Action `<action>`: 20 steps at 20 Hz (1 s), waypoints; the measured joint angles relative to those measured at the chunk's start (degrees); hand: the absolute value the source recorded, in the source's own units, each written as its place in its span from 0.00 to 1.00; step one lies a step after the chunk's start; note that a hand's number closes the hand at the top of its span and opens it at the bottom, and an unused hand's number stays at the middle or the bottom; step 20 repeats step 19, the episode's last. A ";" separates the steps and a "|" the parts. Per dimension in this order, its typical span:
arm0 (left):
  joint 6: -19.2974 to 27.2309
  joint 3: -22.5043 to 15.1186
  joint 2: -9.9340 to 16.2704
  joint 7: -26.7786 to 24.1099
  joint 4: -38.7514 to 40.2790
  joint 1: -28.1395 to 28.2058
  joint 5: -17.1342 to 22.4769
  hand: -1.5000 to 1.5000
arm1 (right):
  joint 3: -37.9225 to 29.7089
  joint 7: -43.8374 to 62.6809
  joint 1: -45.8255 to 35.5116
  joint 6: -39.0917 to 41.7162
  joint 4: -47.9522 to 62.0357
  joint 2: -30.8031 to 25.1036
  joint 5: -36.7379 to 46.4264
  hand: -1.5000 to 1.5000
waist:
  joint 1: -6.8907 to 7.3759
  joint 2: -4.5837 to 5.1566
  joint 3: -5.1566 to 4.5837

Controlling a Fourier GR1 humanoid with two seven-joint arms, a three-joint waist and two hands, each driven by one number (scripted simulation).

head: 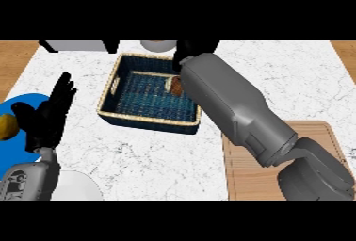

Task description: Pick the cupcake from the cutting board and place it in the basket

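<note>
Counter top (160, 155): white marble with fine grey veining, seen from steeply above and filling most of the view. Wooden surface (14, 61): brown, grain visible, shown at the upper left corner and again at the upper right beyond the marble's edges. Light: even and diffuse, with soft shadows cast on the marble.

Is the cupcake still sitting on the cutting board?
No, the cutting board shows bare wood, and the cupcake is inside the basket beside the right forearm.
</note>
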 measured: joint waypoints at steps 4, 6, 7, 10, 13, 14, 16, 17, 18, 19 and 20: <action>0.01 0.62 0.54 0.27 -0.41 0.75 0.11 0.50 | -2.86 0.67 -0.93 -7.29 -0.92 -0.43 0.86 0.00 | -1.04 -0.48 0.02; -0.20 1.05 0.84 0.32 -0.76 1.51 0.44 0.50 | -4.45 0.81 -1.10 -10.10 -1.47 -1.14 1.09 0.00 | -1.50 -0.72 0.02; -0.02 1.27 0.87 0.38 -0.79 1.69 0.44 0.50 | -5.16 0.84 -0.89 -11.26 -2.00 -1.34 1.15 0.00 | -1.95 -0.88 0.03; 0.33 1.69 1.03 0.70 -0.87 2.40 0.34 0.50 | -7.17 0.86 0.36 -15.32 -3.68 -1.70 1.50 0.00 | -3.17 -1.34 0.05; 0.60 2.24 1.17 0.68 -1.23 3.47 0.40 0.50 | -8.93 0.79 2.32 -18.48 -6.05 -2.22 1.79 0.00 | -4.26 -1.78 0.06; 0.80 2.31 1.10 0.53 -1.15 3.85 0.26 0.50 | -9.41 0.67 3.41 -19.34 -7.19 -2.52 1.79 0.00 | -4.75 -1.91 0.07; 0.88 2.87 1.37 0.75 -1.48 4.34 0.50 0.50 | -9.89 0.55 6.06 -20.71 -9.80 -2.66 1.99 0.00 | -5.41 -2.15 0.08; 1.22 2.85 1.21 0.93 -1.68 4.54 0.31 0.50 | -10.03 0.62 7.20 -21.07 -11.28 -2.73 2.11 0.00 | -5.86 -2.30 0.09; 1.19 2.95 1.21 0.90 -1.85 4.75 0.43 0.50 | -10.17 0.44 8.73 -21.75 -12.98 -2.94 2.29 0.00 | -6.06 -2.34 0.09; 1.13 3.10 1.35 1.10 -2.40 5.26 0.54 0.50 | -10.16 0.26 10.29 -22.40 -14.65 -2.98 2.55 0.00 | -6.27 -2.50 0.10; 1.13 3.10 1.35 1.10 -2.40 5.26 0.54 0.50 | -10.16 0.26 10.29 -22.40 -14.65 -2.98 2.55 0.00 | -6.27 -2.50 0.10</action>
